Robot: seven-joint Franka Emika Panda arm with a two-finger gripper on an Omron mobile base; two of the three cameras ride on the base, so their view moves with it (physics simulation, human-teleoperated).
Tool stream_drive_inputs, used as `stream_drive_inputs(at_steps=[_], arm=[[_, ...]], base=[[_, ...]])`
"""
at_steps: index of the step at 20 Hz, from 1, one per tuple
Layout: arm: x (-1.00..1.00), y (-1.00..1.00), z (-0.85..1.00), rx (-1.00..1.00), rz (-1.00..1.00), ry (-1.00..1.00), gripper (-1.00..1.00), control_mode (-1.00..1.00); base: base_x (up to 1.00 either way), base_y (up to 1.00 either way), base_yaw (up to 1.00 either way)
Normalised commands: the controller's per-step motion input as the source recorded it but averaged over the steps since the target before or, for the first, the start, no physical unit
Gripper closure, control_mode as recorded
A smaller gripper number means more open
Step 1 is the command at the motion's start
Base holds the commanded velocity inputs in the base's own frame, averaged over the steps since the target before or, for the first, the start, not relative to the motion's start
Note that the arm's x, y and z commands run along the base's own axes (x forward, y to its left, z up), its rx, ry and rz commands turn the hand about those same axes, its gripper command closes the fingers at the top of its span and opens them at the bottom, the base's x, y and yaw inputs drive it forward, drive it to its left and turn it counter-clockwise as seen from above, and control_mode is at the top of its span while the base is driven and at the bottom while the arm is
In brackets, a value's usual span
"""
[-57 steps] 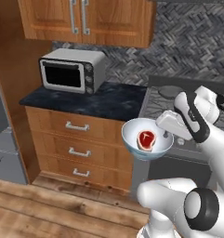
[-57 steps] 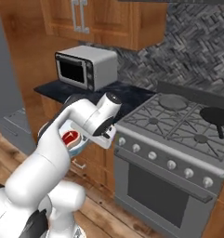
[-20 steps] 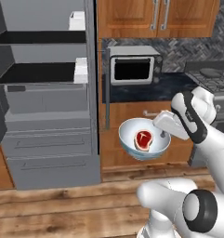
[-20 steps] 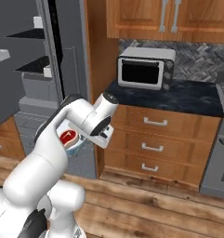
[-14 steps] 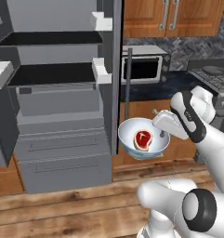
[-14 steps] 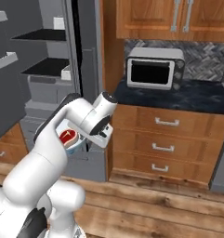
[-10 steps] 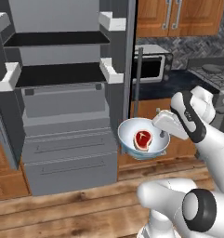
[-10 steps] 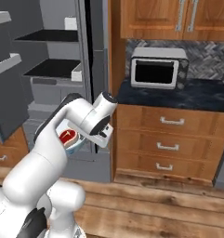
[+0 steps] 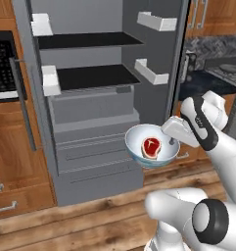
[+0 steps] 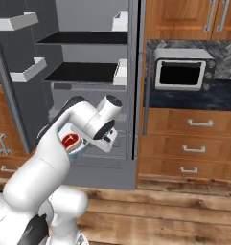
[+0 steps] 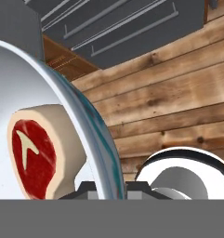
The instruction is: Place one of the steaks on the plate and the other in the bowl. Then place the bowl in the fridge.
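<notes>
My gripper point(image 9: 171, 142) is shut on the near rim of the white bowl point(image 9: 134, 145), holding it level in the air. One steak point(image 9: 151, 147), red with a pale fat rim, lies flat inside it. The bowl hangs in front of the open fridge point(image 9: 90, 78), at the height of its lower drawers. From the right base view, the bowl point(image 10: 77, 149) and steak point(image 10: 70, 141) sit just left of the hand, before the fridge point(image 10: 83, 72). In the hand view the bowl's bluish rim point(image 11: 95, 135) runs between the fingertips, with the steak point(image 11: 32, 148) to its left. The plate is out of view.
Both fridge doors stand open, with white bins on the right door point(image 9: 151, 72) and the left door point(image 10: 26, 67). A microwave point(image 10: 181, 72) sits on a dark counter above wooden drawers point(image 10: 193, 143) to the right. A stove point(image 9: 227, 71) lies further right. Wood floor lies below.
The whole picture has shifted as the base drove, so the open fridge now stands straight ahead and closer. The bowl with the steak stays in the same grip.
</notes>
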Motion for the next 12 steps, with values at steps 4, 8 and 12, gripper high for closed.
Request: stream_drive_inputs(at_steps=[4, 8, 12], arm=[[0.00, 0.00, 0.00, 0.00, 0.00, 0.00, 1.00, 1.00], [0.00, 0.00, 0.00, 0.00, 0.00, 0.00, 1.00, 1.00], [0.00, 0.00, 0.00, 0.00, 0.00, 0.00, 1.00, 1.00]], base=[[0.27, 0.51, -0.09], [0.59, -0.03, 0.02], [0.55, 0.07, 0.00]])
